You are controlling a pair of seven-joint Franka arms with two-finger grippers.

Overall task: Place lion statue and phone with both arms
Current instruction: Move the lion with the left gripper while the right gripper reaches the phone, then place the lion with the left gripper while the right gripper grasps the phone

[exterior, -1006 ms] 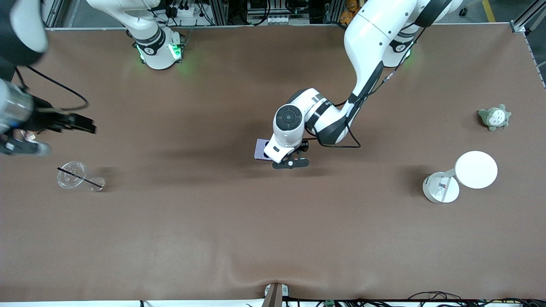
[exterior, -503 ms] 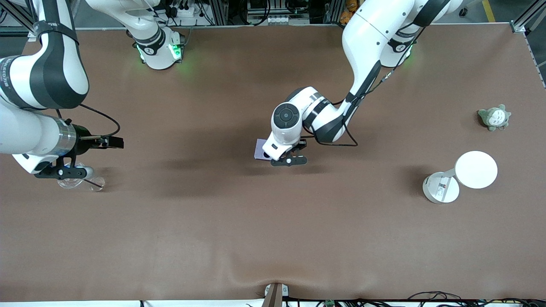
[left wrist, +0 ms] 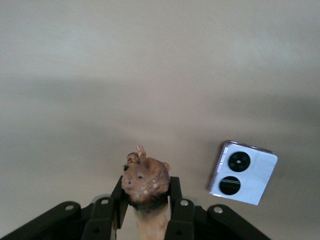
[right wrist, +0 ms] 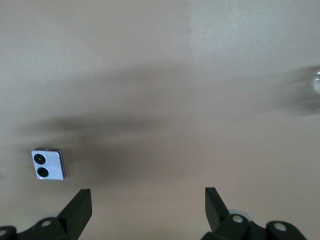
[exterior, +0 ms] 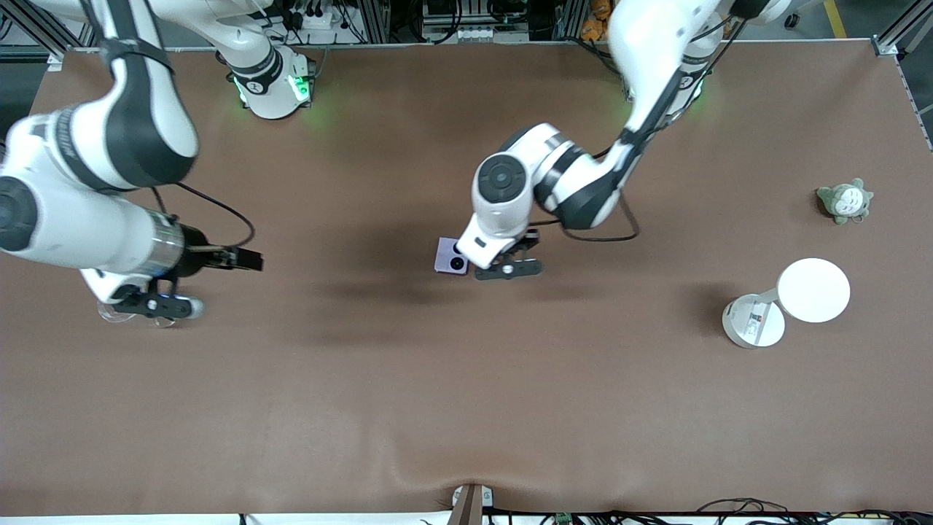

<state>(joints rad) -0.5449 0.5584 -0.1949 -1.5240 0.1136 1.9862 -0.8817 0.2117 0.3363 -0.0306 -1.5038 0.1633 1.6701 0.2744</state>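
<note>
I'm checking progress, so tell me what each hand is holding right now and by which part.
The left hand grips the lion statue just below its head. The right hand is open and holds nothing. The phone lies free on the table.

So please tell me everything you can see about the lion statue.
The lion statue is a small reddish-brown figurine with a rounded, speckled head, dark eyes and small ears on top. It looks hard, perhaps resin. The left pincer is shut on its body, holding it in the air over the brown table, near the phone, apart from it. Its lower body is hidden.
</note>
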